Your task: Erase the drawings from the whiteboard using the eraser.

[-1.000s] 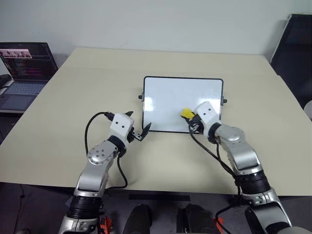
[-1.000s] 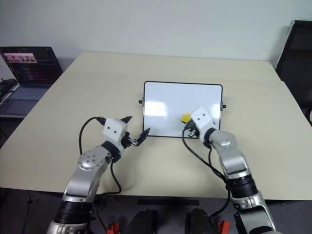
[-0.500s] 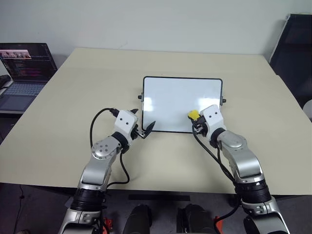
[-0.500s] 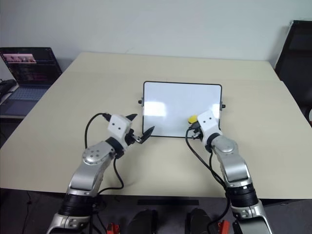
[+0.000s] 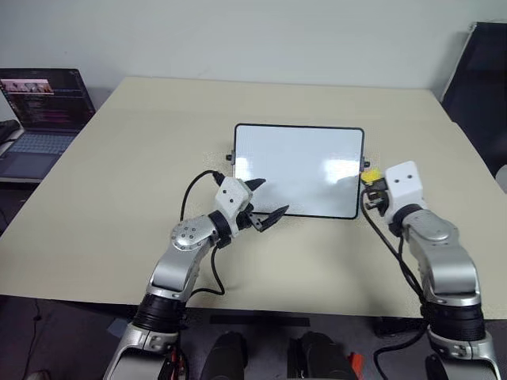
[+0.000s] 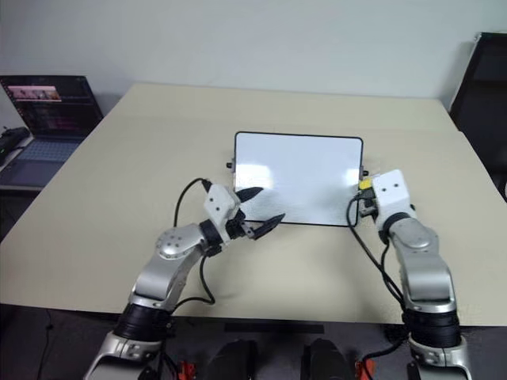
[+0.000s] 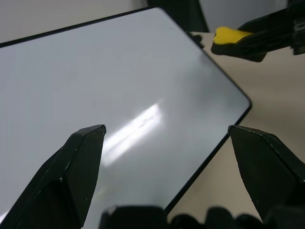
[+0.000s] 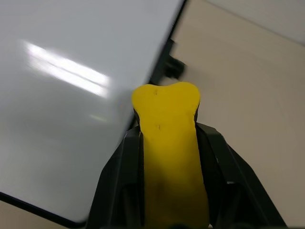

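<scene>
The whiteboard (image 5: 299,169) lies in the middle of the table, its white face showing only glare. No drawings are in view. My right gripper (image 5: 373,188) is shut on the yellow eraser (image 5: 370,175) and sits just past the board's right edge, beside the small black knob (image 8: 174,67). The eraser (image 8: 167,143) sticks out beyond the fingers. My left gripper (image 5: 273,198) is open, hovering over the board's near left part with nothing between its black fingers (image 7: 78,167). From the left wrist, the eraser (image 7: 231,36) shows across the board.
A laptop (image 5: 40,111) with its screen lit stands off the table's far left corner. A dark chair (image 5: 479,79) stands at the far right. The beige table (image 5: 158,142) stretches wide around the board.
Both arms have moved right. The right gripper carried the eraser off the board's face to just beyond its right edge. The left gripper went from the near left corner to over the board.
</scene>
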Robot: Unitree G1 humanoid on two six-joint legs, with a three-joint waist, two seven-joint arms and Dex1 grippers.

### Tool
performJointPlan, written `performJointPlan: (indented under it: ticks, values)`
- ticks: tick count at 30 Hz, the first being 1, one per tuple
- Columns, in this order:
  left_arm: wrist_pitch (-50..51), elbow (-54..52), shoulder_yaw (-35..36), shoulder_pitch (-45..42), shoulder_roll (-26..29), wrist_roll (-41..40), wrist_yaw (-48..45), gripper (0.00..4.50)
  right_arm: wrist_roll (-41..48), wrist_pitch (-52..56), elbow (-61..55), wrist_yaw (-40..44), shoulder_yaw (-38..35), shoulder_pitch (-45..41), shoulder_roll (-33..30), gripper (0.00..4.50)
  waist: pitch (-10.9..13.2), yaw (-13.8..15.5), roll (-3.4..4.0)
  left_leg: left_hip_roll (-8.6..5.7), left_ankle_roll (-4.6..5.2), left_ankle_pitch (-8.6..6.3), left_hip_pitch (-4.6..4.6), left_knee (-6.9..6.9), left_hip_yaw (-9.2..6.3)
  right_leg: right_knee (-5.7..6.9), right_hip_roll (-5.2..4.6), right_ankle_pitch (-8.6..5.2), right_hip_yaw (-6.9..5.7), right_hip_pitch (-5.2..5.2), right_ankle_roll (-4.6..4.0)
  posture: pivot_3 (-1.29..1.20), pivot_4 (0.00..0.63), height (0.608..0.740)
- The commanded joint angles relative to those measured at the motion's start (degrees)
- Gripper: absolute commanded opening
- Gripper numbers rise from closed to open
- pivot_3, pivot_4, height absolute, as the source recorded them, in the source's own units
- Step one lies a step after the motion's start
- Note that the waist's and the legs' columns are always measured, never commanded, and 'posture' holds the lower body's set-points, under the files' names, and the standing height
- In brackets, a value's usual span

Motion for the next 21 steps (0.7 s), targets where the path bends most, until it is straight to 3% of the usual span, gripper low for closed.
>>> performJointPlan:
  ticks: [1, 9, 21]
  values:
    - [-1.1, 0.0, -2.4, -1.9, -0.8, -2.9, -5.7, 4.50, 0.7, 3.1, -2.5, -0.9, -3.0, 0.5, -1.0, 1.18, 0.0, -0.1, 0.00, 0.00, 0.00, 0.00, 0.00, 0.00, 0.02, 0.00, 0.00, 0.00, 0.01, 0.00, 0.00, 0.00, 0.150, 0.740]
    - [-2.0, 1.9, -6.5, -2.6, 0.7, -3.6, -14.9, 4.50, 3.7, 13.9, -3.2, -1.0, -6.3, 1.6, -0.1, 1.18, 0.0, -0.1, 0.01, 0.00, 0.01, 0.00, 0.00, 0.01, 0.01, 0.01, 0.03, -0.01, 0.03, -0.01, 0.01, 0.00, 0.150, 0.740]
    - [-4.0, 1.6, -6.7, -1.9, 0.8, -1.8, -13.5, 4.50, 6.5, 14.3, 1.7, -1.4, -8.0, -0.1, -1.5, 1.18, 0.0, -0.1, 0.01, 0.00, 0.01, 0.00, -0.01, 0.01, 0.01, 0.01, 0.03, -0.01, 0.02, -0.02, 0.02, 0.00, 0.150, 0.740]
